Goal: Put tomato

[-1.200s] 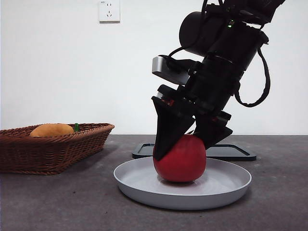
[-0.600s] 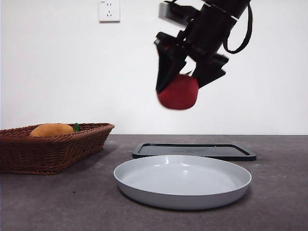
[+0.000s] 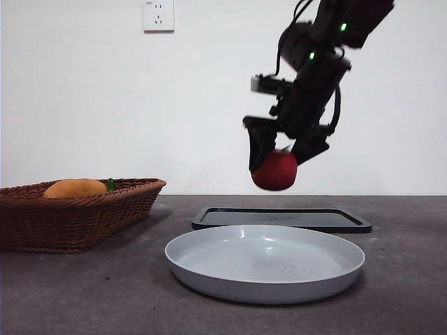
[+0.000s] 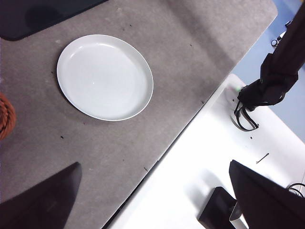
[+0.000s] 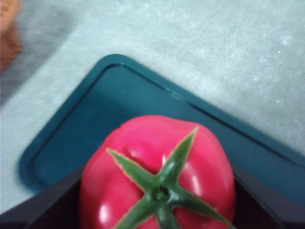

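Grey desk [image 3: 84,293] spanning the whole scene, seen level from the front. Wicker basket [image 3: 77,216] at the left edge, holding an orange-yellow fruit [image 3: 75,188]. Grey round plate [image 3: 265,264] near the front, centre-right, bare inside. Dark flat tray [image 3: 279,218] just behind the plate, farther from the camera.

Right arm entering from the upper right, dark, angled down and to the left. Right hand [image 3: 283,150] suspended in the air above the tray, jaws pinching the tomato [image 3: 274,171] from both sides. Tomato held clear of every surface, hanging over the tray in the right wrist view, green stem [image 5: 164,183] facing the wrist camera, black jaws pressed against its two flanks. In the front view, tomato above the far part of the plate and the tray, well apart from the basket.

Left hand [image 4: 155,195] raised high at the near desk edge, jaws spread wide, holding nothing, plate in sight beyond it.
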